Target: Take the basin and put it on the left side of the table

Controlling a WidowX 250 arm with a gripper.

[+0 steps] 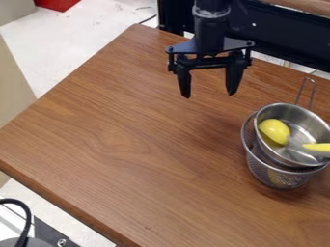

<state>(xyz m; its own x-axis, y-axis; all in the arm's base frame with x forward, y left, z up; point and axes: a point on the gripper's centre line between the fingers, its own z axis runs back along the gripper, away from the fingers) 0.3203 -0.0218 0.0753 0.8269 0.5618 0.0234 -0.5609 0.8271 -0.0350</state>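
Note:
My gripper (pixel 209 94) hangs over the upper middle of the wooden table (pixel 122 125), open, with nothing between its fingers. To its lower right, near the right edge of the view, a shiny metal basin (pixel 301 126) rests tilted inside a wire mesh basket (pixel 274 176). A yellow rounded object (pixel 274 131) lies in the basin, and another yellow piece (pixel 317 147) shows at its right side. The gripper is apart from the basin.
A thin wire handle (pixel 311 91) sticks up behind the basin. A dark frame (pixel 277 34) runs behind the table's far edge. Beyond the front left edge are a black cable (pixel 27 217) and some equipment on the floor side.

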